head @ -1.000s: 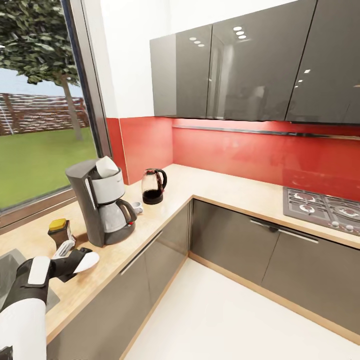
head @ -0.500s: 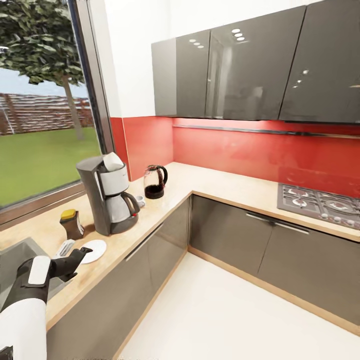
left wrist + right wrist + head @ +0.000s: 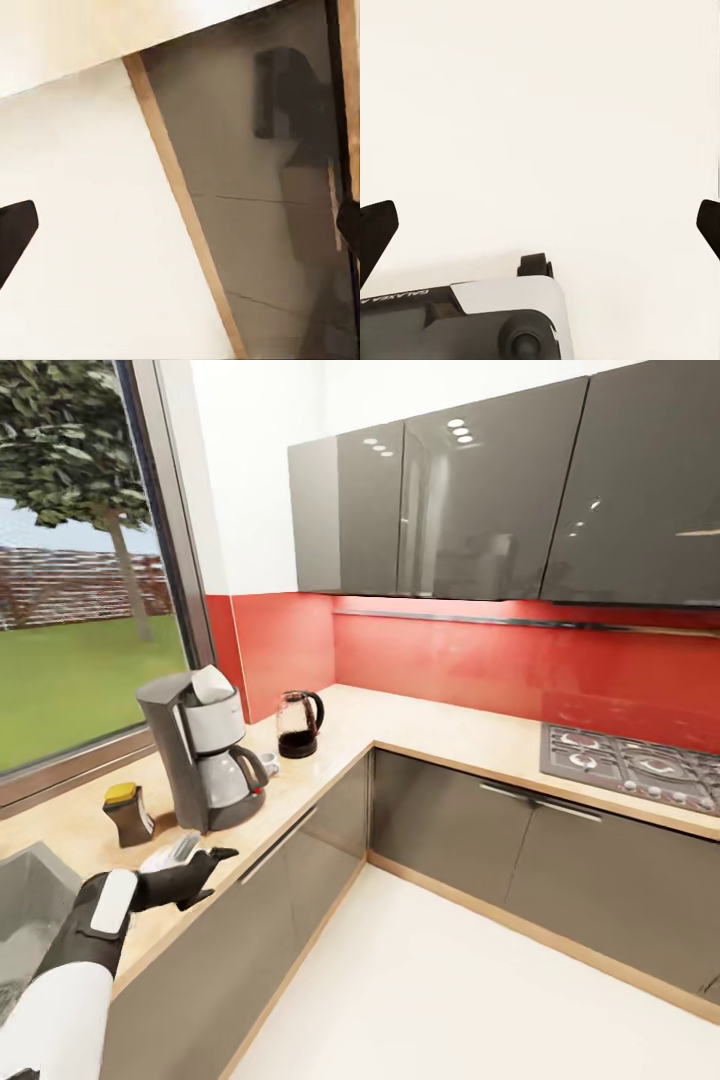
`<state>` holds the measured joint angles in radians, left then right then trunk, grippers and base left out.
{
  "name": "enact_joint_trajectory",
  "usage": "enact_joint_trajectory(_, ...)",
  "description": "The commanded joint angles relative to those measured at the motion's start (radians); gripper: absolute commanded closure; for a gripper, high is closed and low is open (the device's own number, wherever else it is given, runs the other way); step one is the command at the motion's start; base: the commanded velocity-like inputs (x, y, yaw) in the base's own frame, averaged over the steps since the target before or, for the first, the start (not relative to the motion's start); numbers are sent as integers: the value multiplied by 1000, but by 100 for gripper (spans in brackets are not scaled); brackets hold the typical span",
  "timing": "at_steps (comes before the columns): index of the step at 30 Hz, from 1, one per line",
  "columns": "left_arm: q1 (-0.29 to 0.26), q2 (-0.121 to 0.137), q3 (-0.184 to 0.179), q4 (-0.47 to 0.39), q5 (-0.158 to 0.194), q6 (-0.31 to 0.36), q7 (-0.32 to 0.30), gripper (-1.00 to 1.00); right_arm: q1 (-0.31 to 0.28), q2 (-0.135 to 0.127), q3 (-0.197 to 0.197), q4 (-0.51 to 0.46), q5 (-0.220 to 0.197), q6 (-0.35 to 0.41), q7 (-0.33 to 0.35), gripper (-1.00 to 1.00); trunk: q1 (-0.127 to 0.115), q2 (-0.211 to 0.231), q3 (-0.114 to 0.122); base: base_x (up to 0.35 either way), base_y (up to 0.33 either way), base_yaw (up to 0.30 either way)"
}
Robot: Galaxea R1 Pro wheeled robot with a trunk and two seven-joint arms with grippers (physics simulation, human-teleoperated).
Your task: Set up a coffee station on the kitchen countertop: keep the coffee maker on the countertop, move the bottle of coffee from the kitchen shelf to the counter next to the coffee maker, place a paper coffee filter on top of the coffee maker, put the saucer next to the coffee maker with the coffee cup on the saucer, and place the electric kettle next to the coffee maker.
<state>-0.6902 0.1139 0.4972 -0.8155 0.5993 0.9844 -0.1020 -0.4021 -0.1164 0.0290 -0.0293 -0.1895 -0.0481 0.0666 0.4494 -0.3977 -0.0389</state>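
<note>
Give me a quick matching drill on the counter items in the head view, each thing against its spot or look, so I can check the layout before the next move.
Things:
1. coffee maker
2. bottle of coffee
3. electric kettle
4. coffee cup

Descriptions:
A. small and white, on the counter between two appliances
B. dark jar with a yellow lid, on the sink side of the coffee maker
C. grey body with a white filter on top, by the window
D. glass body with a black handle, near the counter's inner corner

Pairs: 1-C, 2-B, 3-D, 4-A
</note>
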Motion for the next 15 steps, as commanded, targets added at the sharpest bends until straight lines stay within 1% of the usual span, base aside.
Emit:
enact_joint_trajectory(1,8,0,-49,-2,-12,9,-63,-100,-1,0,3,2,-10,-4,4,-100,1,-2,-2,0,0,-259)
enact_joint_trajectory(2,15,1,-101,-1,-12,9,-119,-100,-1,0,3,2,-10,-4,4,-100,1,-2,-2,0,0,-260)
enact_joint_trajectory(3,19,2,-127,0,-13,9,-149,-100,-1,0,3,2,-10,-4,4,-100,1,-2,-2,0,0,-261)
enact_joint_trajectory(4,44,4,-221,3,-17,8,-265,-100,-1,0,3,2,-10,-4,4,-100,1,-2,-2,0,0,-262)
enact_joint_trajectory(6,74,5,-294,0,-20,4,-365,-100,-1,0,3,2,-10,-4,4,-100,1,-2,-2,0,0,-262)
enact_joint_trajectory(7,87,6,-322,-1,-21,0,-405,-100,-1,0,3,2,-10,-4,4,-100,1,-2,-2,0,0,-263)
enact_joint_trajectory(8,113,7,-364,-4,-22,-8,-460,-100,-1,0,3,2,-10,-4,4,-100,1,-2,-2,0,0,-263)
enact_joint_trajectory(10,143,8,-391,-5,-23,-18,-485,-100,-1,0,3,2,-10,-4,4,-100,1,-2,-2,0,0,-263)
enact_joint_trajectory(12,169,8,-410,-5,-26,-29,-494,-100,-1,0,3,2,-10,-4,4,-100,1,-2,-2,0,0,-263)
enact_joint_trajectory(14,211,9,-438,-4,-42,-65,-498,-100,-1,0,3,2,-10,-4,4,-100,1,-2,-2,0,0,-263)
enact_joint_trajectory(15,268,9,-475,3,-105,-181,-498,-100,-1,0,3,1,-10,-4,4,-100,1,-2,-2,0,0,-263)
